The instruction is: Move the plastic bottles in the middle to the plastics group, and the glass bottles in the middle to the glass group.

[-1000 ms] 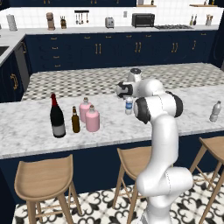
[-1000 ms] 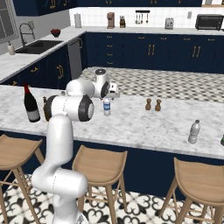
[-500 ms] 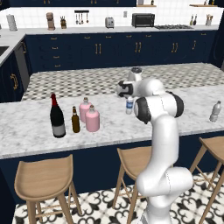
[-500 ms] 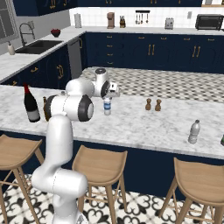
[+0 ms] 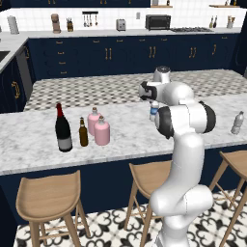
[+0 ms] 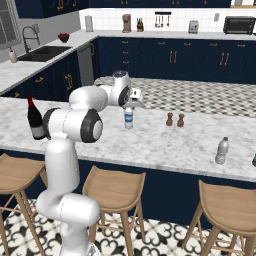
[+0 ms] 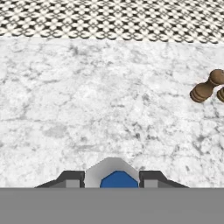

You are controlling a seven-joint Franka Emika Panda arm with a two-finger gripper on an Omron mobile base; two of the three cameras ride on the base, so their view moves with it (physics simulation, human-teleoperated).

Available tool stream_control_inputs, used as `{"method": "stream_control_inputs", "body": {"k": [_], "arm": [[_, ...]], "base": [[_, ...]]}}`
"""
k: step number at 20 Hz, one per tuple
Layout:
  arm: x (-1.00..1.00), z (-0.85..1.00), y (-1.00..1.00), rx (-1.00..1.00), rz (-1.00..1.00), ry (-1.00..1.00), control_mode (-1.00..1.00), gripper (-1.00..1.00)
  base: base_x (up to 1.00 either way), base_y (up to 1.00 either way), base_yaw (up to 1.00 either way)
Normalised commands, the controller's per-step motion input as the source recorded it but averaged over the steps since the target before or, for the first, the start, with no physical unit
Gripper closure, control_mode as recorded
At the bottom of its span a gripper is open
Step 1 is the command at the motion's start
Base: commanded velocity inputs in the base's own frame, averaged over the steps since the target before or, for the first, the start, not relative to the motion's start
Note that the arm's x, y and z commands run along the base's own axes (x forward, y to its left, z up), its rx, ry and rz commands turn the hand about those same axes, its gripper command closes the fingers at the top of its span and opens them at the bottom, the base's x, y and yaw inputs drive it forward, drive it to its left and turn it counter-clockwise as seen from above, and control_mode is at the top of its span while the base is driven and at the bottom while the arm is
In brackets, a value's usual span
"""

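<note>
A small clear water bottle (image 5: pixel 153 112) with a blue label is held upright just above the counter. My gripper (image 5: pixel 153 102) reaches down over it from above and is shut on its top. In the right base view the bottle (image 6: pixel 129 118) hangs just under the gripper (image 6: pixel 129 105). The hand view shows the bottle (image 7: pixel 116 177) squeezed between my dark fingertips (image 7: pixel 72 177), with my gripper (image 7: pixel 112 177) centred on it. Two pink bottles (image 5: pixel 99 127) stand to the left beside a brown beer bottle (image 5: pixel 83 133) and a black wine bottle (image 5: pixel 62 129). A plain greyish bottle (image 5: pixel 237 123) stands far right.
Two small brown shakers (image 6: pixel 175 119) stand on the marble counter (image 6: pixel 165 145) between the held bottle and the plain greyish bottle (image 6: pixel 222 151). Wooden stools (image 5: pixel 46 200) line the counter's near side. A patterned strip (image 7: pixel 109 19) runs along the far side.
</note>
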Motion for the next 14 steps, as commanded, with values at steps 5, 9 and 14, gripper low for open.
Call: {"method": "stream_control_inputs", "body": {"k": [5, 9, 14], "arm": [[-0.79, 0.25, -0.6, 0.0, -0.07, -0.03, -1.0, 1.0], [-0.83, 0.21, -0.68, 0.0, -0.07, -0.02, -1.0, 1.0], [-0.57, 0.21, -0.7, 0.0, -0.1, 0.0, -1.0, 1.0]], "base": [[0.0, 0.0, 0.0], [0.0, 0.0, 0.0], [0.0, 0.0, 0.0]]}}
